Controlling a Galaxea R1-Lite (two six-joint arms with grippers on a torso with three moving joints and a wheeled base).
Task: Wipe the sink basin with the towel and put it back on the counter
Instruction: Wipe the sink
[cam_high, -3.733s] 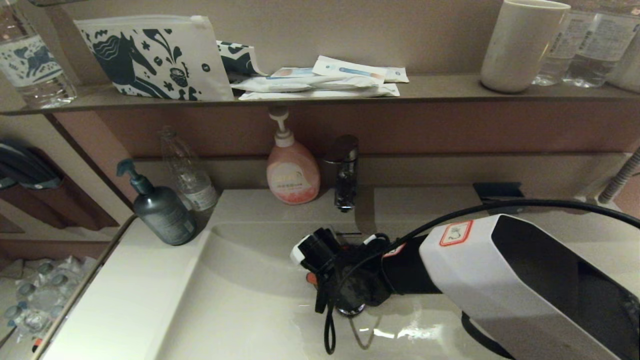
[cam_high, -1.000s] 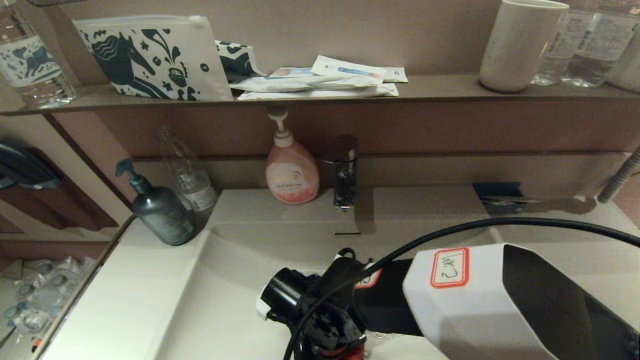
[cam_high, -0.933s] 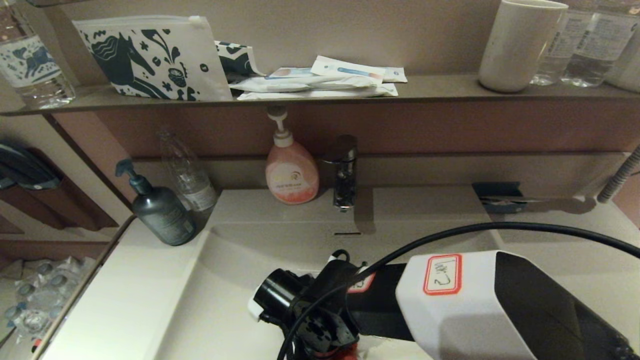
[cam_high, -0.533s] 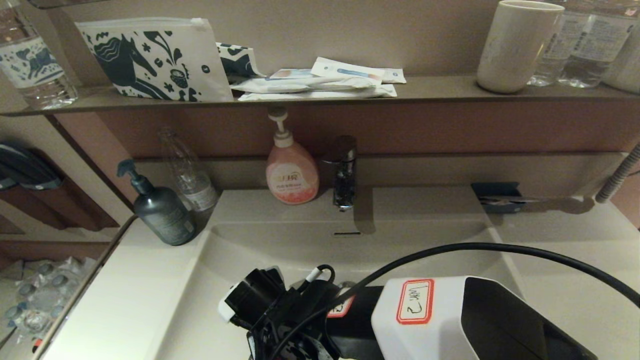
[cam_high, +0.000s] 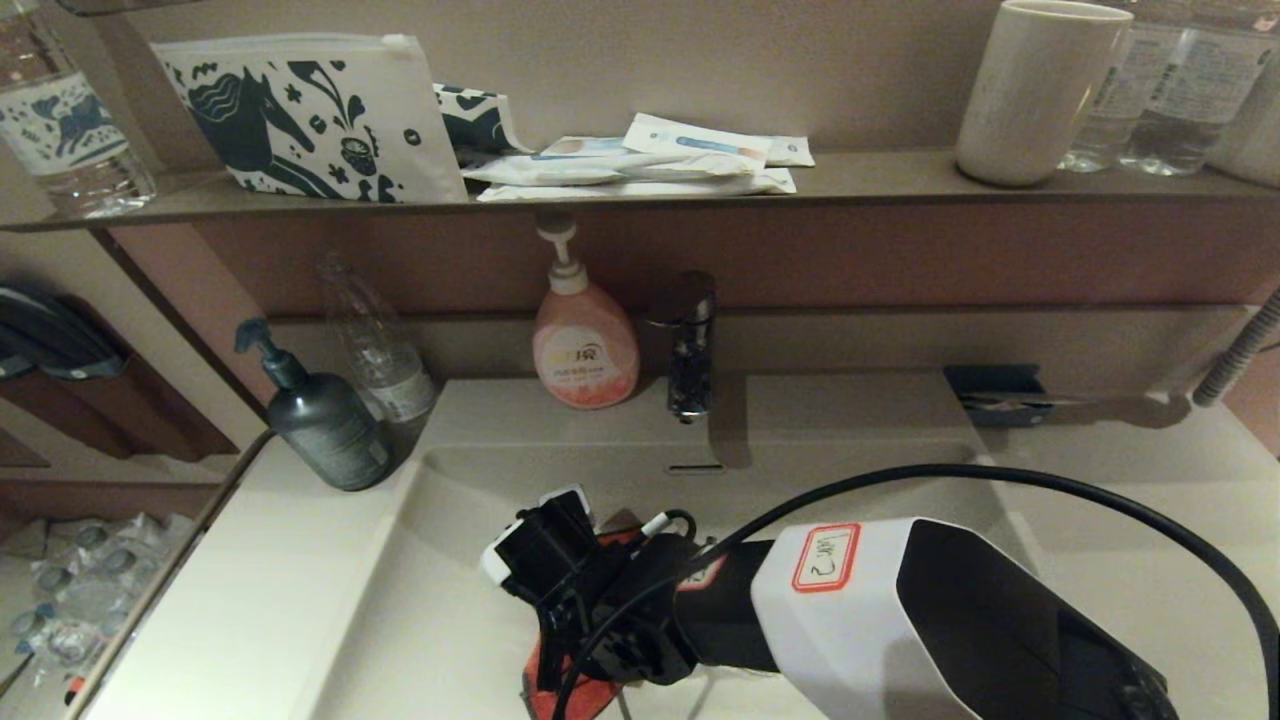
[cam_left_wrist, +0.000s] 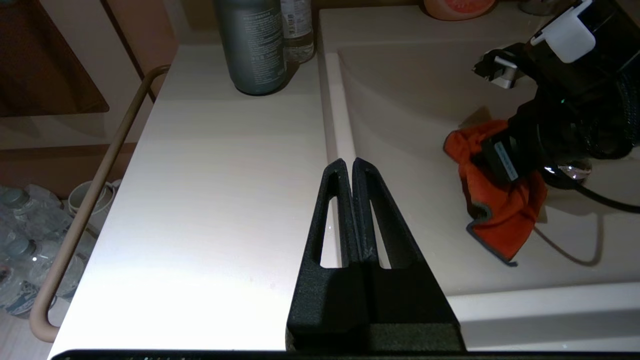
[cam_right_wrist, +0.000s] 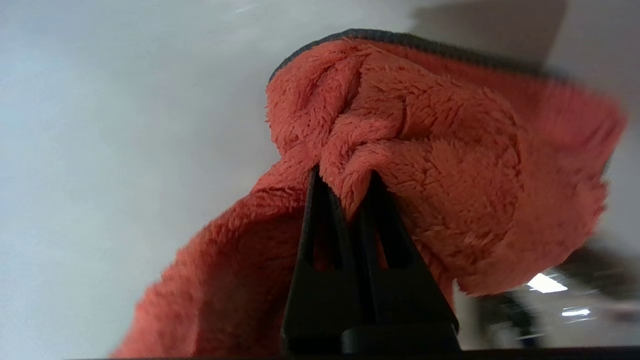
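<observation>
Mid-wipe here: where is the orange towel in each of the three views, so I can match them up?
Head view: towel at the bottom edge, under the right claw, in the sink basin.
Left wrist view: towel at right, hanging below the right arm.
Right wrist view: towel fills the middle, pinched in the claw.
Shared landmark: the basin's pale floor.

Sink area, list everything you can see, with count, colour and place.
sink basin: one, off-white, centre
counter: one, off-white, around the basin
towel: one, orange-red, in the basin
faucet: one, chrome, behind the basin
soap bottle: one, pink, beside the faucet
pump bottle: one, dark grey, counter's left
horse pouch: one, white, shelf
cup: one, cream, shelf
left tool: shut, over the counter
right tool: shut on the towel
</observation>
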